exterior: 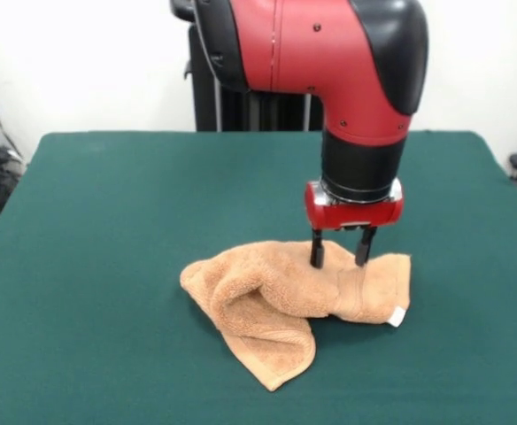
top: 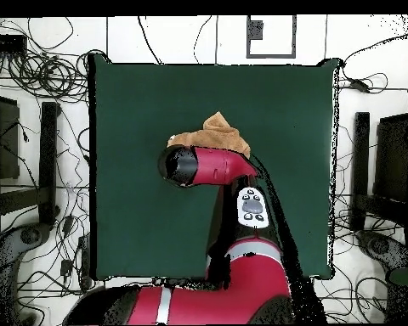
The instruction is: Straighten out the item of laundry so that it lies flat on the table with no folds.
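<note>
My hand point(exterior: 340, 252) hangs over the towel point(exterior: 281, 305), its two fingers set apart with nothing held, tips at or just above the cloth near the end with the white tag point(exterior: 397, 316). The towel lies crumpled near the middle of the green bench point(exterior: 81, 266), one flap doubled over the rest. I judge I am at the grasping step, with no fold opened yet. Next I need to close on a raised fold and draw it outward.
</note>
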Robot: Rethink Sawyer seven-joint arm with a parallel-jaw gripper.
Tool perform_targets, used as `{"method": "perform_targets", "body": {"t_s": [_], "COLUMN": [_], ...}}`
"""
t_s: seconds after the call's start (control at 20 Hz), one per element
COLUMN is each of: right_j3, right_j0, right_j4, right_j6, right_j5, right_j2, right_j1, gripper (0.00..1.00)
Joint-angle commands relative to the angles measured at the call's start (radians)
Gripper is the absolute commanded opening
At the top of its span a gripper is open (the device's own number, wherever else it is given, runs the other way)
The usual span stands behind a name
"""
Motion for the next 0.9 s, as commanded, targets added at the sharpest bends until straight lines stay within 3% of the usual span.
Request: {"method": "perform_targets", "body": {"t_s": [0.05, 0.3, 0.7, 0.9], "right_j3": [0.033, 0.045, -0.034, -0.061], "right_j0": [0.045, 0.065, 0.008, -0.015], "right_j4": [0.005, 0.030, 0.042, 0.037], "right_j6": [0.104, 0.139, 0.078, 0.060], "right_j5": [0.073, 0.102, 0.217, 0.217], "right_j2": [0.077, 0.072, 0.091, 0.102], "right_j1": [-0.072, -0.094, -0.087, -0.062], "gripper": [1.00, 1.00, 1.00, 1.00]}}
